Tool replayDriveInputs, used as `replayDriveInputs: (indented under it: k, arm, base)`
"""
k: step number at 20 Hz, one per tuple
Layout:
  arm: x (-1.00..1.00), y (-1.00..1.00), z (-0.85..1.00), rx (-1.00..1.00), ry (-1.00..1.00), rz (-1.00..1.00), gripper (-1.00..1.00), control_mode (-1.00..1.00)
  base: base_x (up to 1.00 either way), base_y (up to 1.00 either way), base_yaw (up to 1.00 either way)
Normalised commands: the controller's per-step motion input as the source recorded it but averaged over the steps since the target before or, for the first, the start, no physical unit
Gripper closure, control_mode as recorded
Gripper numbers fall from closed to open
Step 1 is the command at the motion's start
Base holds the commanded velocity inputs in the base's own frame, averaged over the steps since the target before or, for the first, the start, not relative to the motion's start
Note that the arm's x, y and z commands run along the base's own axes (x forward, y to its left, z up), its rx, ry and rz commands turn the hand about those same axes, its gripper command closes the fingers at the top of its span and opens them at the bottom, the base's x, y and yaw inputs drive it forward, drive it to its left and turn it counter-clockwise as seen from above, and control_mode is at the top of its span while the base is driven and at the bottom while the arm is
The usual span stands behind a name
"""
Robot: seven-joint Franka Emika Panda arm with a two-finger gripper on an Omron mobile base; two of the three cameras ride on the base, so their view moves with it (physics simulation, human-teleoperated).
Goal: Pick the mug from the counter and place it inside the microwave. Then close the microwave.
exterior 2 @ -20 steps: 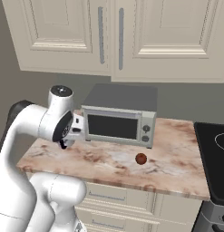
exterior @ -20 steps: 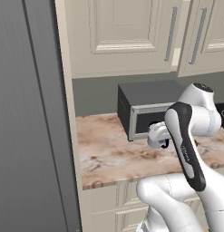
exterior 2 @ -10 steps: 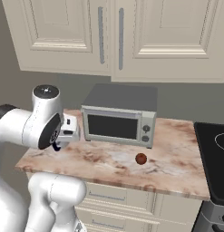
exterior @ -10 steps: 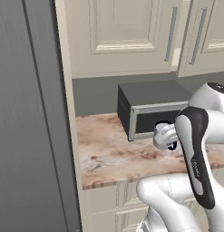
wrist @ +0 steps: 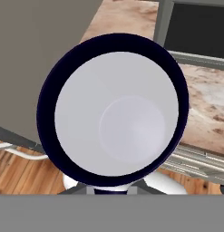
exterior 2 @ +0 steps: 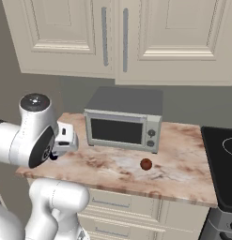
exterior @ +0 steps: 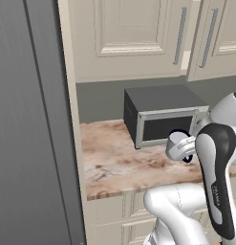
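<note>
The mug (wrist: pixel 118 118) faces the hand view mouth-on: a dark rim around a pale silvery inside. It covers my fingertips, and my gripper is shut on it. My gripper (exterior: pixel 183 147) hangs just above the counter (exterior: pixel 114 167), in front of the left end of a small dark grey box. From the right base view my gripper (exterior 2: pixel 62 140) is over the left end of the counter (exterior 2: pixel 183 173). The microwave is that grey box.
The small dark grey box with a silver-framed front (exterior 2: pixel 124 124) stands at the back of the counter. A small reddish-brown ball (exterior 2: pixel 145 164) lies in front of it. A black stove top (exterior 2: pixel 223 159) lies at the right. A tall dark grey panel (exterior: pixel 28 119) closes off the left. Cream wall cabinets (exterior: pixel 134 33) hang above.
The arm has turned and its upper part has swung toward the cameras. The hand with the mug has drifted a little along the counter's front, away from the grey box. Nothing else moved.
</note>
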Motion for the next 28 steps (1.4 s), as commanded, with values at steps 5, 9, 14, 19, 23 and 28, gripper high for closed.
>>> replayDriveInputs:
  k: [5,9,14,19,23,28]
  arm:
    - [0.0,0.0,0.0,0.0,0.0,0.0,1.0,-1.0]
    - [0.0,0.0,0.0,0.0,0.0,0.0,1.0,-1.0]
    - [0.0,0.0,0.0,0.0,0.0,0.0,1.0,-1.0]
    - [0.0,0.0,0.0,0.0,0.0,0.0,1.0,-1.0]
    - [0.0,0.0,0.0,0.0,0.0,0.0,1.0,-1.0]
    - [-0.02,0.0,0.0,0.0,0.0,0.0,1.0,1.0]
  base:
    - [0.0,0.0,0.0]
    - [0.0,0.0,0.0]
    - [0.0,0.0,0.0]
    - [0.0,0.0,0.0]
    - [0.0,0.0,0.0]
    - [-0.05,0.0,0.0]
